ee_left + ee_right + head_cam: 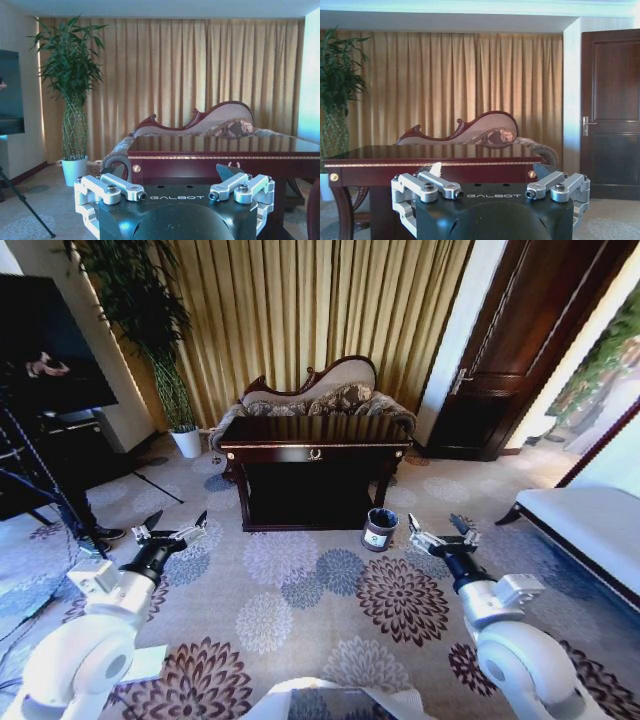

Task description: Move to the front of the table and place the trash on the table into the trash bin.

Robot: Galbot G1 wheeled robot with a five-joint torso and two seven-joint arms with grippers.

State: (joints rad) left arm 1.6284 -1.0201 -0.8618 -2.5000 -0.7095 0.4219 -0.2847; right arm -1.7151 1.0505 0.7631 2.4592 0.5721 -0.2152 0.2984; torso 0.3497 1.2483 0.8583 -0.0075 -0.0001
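- The bench (314, 448) stood well ahead of the robot across the flowered carpet (300, 590), a dark glossy piece with gold trim and a gold emblem at the middle of its front.
- The trash bin (379, 529) sat on the carpet just beside the bench's near right leg, a small round dark bin with a pale label facing the robot.
- In the right wrist view, the right hand's own fingertip showed pale against the bench's near edge. The head view was too far off to make out anything on the bench top.
- The left hand (170, 530) was held out high over the carpet, on the left and near the robot, well apart from the bench, its fingers (118, 188) spread and released, grasping nothing.
- The right hand (441, 533) was held out on the right, near the trash bin but apart from it, fingers (434, 186) likewise spread and empty.
- A carved-back sofa (318, 400) stood just behind the bench against golden curtains (300, 310).
- A tall potted plant (150, 330) stood at the far left, and a dark wooden door (520, 340) at the far right.
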